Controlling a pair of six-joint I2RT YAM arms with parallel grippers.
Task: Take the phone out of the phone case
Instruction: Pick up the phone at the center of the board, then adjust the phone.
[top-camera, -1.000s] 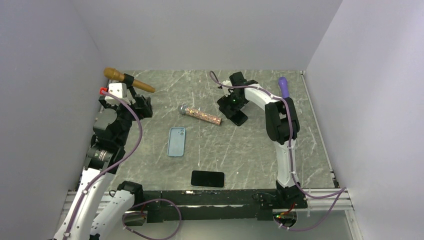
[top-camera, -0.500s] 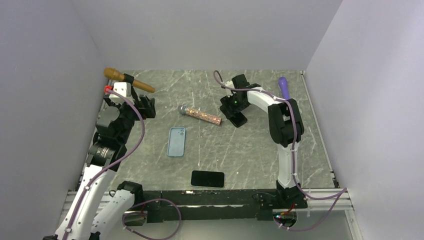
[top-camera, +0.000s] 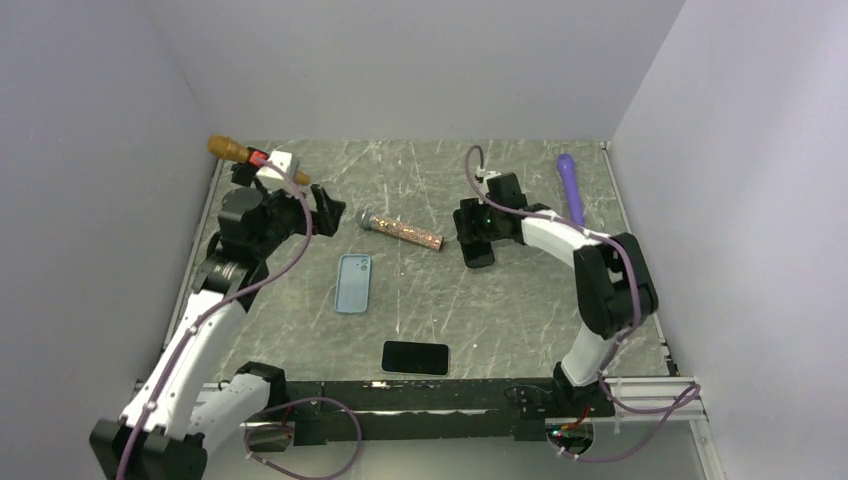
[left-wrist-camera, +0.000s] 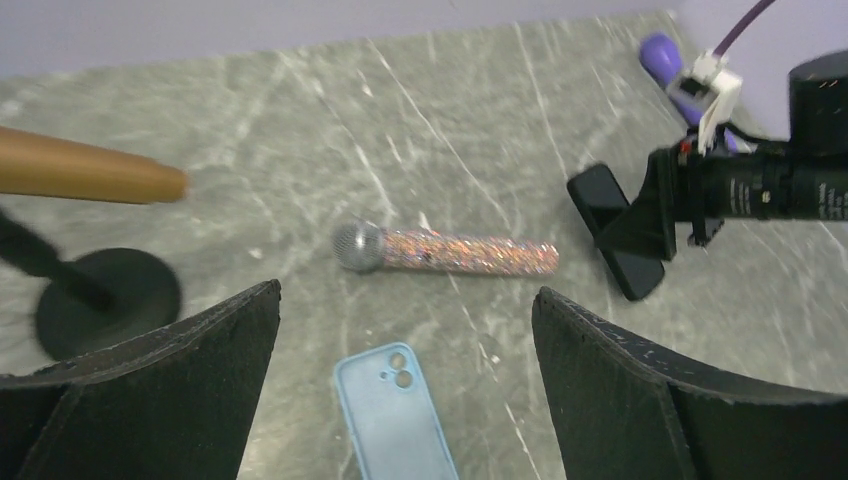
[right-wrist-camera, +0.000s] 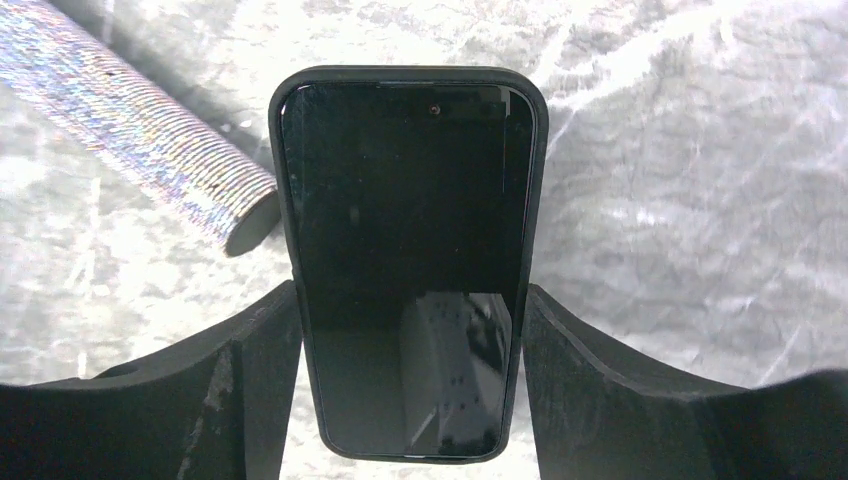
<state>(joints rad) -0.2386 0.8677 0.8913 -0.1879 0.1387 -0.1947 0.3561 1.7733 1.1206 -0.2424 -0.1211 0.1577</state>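
Observation:
A black phone in a black case (right-wrist-camera: 408, 250) is held between my right gripper's (right-wrist-camera: 410, 300) two fingers, which press on its long sides just above the table; in the top view it (top-camera: 479, 250) sits mid-back, and the left wrist view shows it (left-wrist-camera: 618, 232) too. My right gripper (top-camera: 478, 232) is shut on it. My left gripper (top-camera: 325, 210) is open and empty, hovering at back left. Between its fingers (left-wrist-camera: 405, 292) I see a light blue phone case (left-wrist-camera: 392, 420) lying back-up on the table (top-camera: 352, 283).
A glittery microphone (top-camera: 403, 230) lies between the two grippers, close to the held phone (right-wrist-camera: 130, 130). A bare black phone (top-camera: 415, 357) lies near the front edge. A brown microphone (top-camera: 240, 153) is at back left, a purple one (top-camera: 570, 185) at back right.
My left arm has swung right toward the table's middle, behind the blue case. My right arm's elbow has dropped out to the right, and the held phone has turned and shifted slightly toward the front.

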